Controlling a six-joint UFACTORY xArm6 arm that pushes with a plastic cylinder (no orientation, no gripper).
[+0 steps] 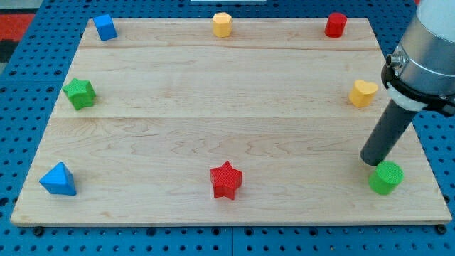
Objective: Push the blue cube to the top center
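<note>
Rod tip set touching green cylinder at lower right, nothing gripped, blue cube placed top left, well apart.

Arm cut off by frame edge at 2 o'clock; my tip touching green cylinder, contact unclear.
</note>
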